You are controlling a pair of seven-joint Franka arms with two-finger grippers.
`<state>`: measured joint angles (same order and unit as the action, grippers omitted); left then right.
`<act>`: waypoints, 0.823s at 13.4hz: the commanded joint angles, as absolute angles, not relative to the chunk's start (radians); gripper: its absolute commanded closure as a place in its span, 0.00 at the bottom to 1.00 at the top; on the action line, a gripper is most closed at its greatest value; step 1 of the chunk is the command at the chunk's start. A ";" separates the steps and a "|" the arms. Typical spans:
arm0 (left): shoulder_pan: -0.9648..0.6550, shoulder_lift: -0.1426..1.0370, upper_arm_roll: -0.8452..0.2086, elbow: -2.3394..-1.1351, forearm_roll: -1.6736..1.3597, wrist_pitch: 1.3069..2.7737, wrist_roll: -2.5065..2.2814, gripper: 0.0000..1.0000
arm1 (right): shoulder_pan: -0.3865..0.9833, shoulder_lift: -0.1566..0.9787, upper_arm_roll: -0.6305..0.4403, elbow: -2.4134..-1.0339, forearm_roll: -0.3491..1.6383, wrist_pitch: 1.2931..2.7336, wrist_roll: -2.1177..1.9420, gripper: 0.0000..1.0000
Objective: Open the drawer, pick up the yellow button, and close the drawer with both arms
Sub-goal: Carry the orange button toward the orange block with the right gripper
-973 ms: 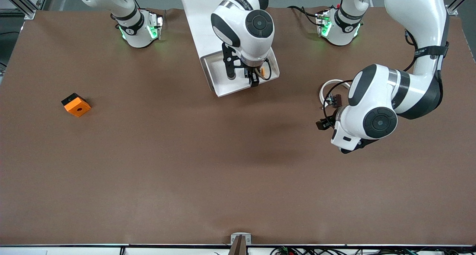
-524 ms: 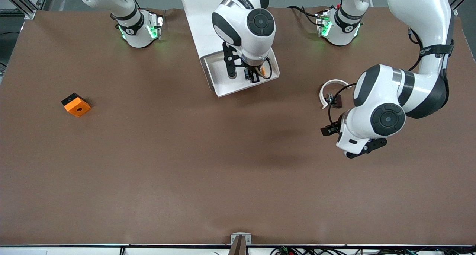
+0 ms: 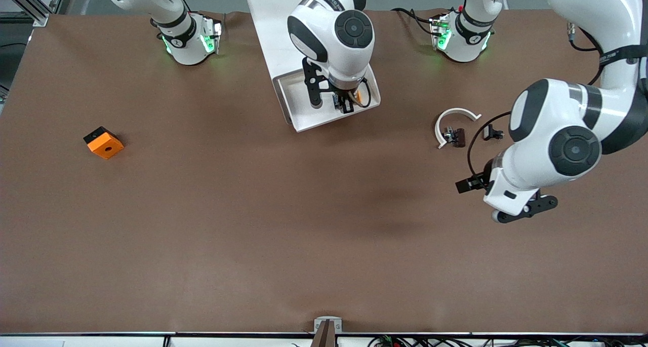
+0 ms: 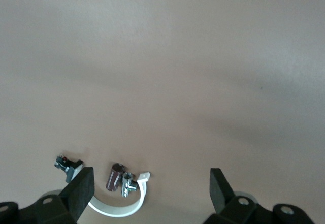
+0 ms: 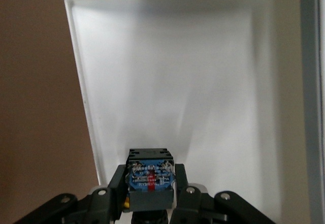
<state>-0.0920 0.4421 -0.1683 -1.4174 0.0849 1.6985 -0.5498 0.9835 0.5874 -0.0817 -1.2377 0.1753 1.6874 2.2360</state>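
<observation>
I see the brown tabletop [image 3: 202,225] filling the front view; the white cabinet [image 3: 276,28] stands at top centre, its drawer [image 3: 298,109] pulled out toward the camera; the right arm reaches down from the top, and its gripper [image 3: 346,105] sits inside the drawer, fingers closed on the button [image 5: 150,176], whose blue base fills the bottom centre of the right wrist view [image 5: 150,196]; an orange fleck shows beside the gripper in the front view; the left gripper [image 4: 150,188] hangs over bare tabletop at right of the frame, fingers wide apart and holding nothing; a white ring piece [image 3: 453,116] with small dark parts [image 3: 458,137] lies just above it in frame; an orange block [image 3: 104,142] sits mid-left.
</observation>
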 commanded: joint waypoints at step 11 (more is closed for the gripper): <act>-0.028 0.410 -0.181 -1.417 0.087 1.715 -0.390 0.00 | 0.752 0.439 -0.092 -1.230 0.129 1.534 1.573 1.00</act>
<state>-0.0472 0.4282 -0.1689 -1.4098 0.0849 1.7113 -0.4256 0.7978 0.4949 -0.1069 -1.2133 0.1652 1.5697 1.7090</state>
